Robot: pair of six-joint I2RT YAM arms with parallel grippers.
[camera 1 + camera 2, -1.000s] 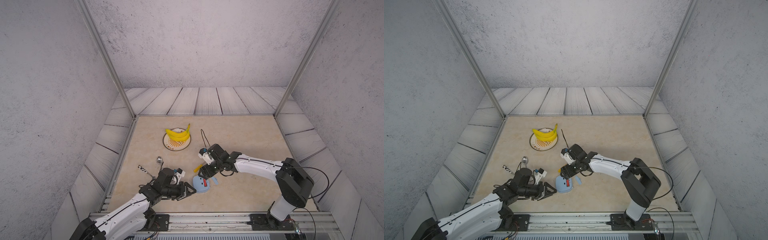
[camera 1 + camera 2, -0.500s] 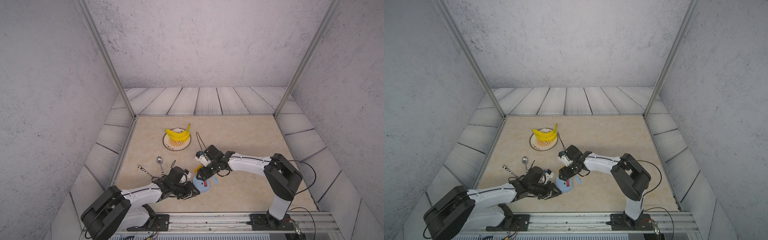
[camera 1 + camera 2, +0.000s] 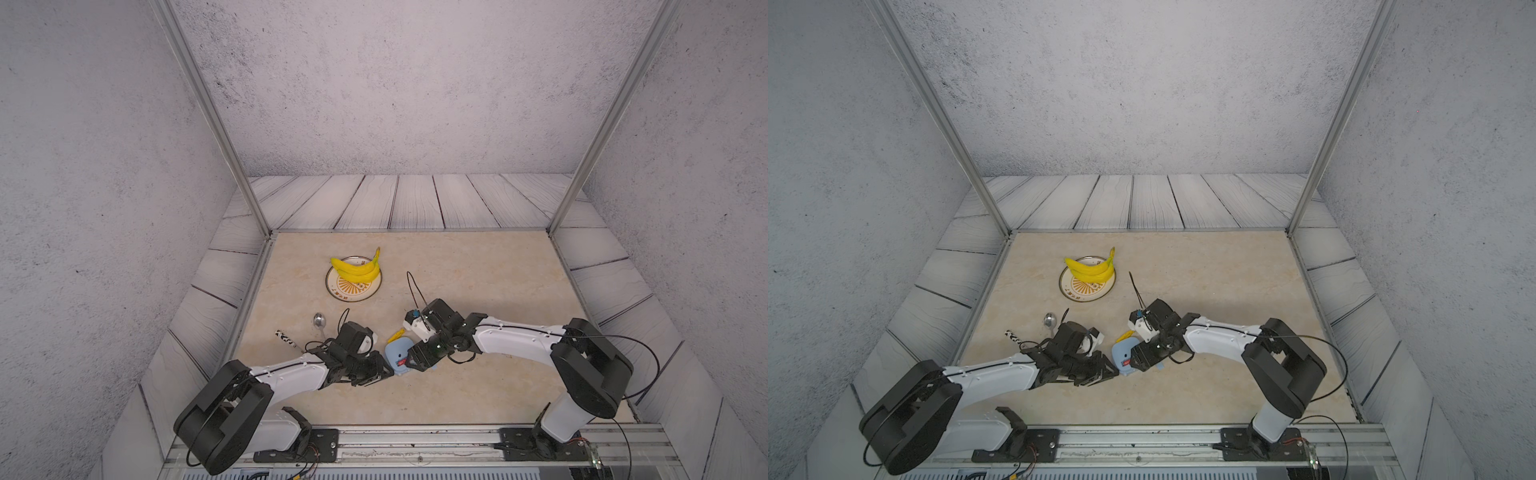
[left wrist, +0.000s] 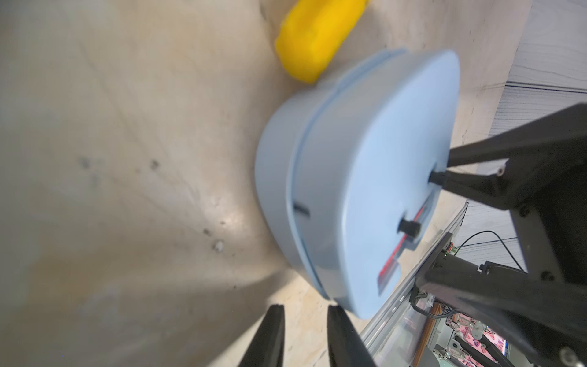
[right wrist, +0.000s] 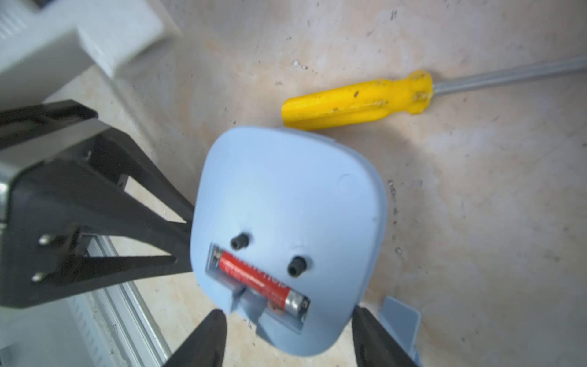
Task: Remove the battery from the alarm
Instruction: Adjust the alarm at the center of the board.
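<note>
One alarm (image 5: 286, 206) lies face-down on the tabletop (image 5: 476, 222), battery (image 5: 257, 279) seated in its back. Right hand (image 5: 287, 317) straddles that end, grip unclear; left hand (image 4: 303, 314), narrowly parted and empty, reaches the alarm's side.

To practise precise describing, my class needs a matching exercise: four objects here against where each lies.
1 yellow bananas
2 shiny metal spoon
3 small red cylindrical battery
4 yellow-handled screwdriver

A in the open back slot of the light-blue plastic alarm
B on the round patterned plate
C on the beige tabletop, beside the alarm
D on the tabletop, apart from the alarm

Pairs: 1-B, 2-D, 3-A, 4-C
</note>
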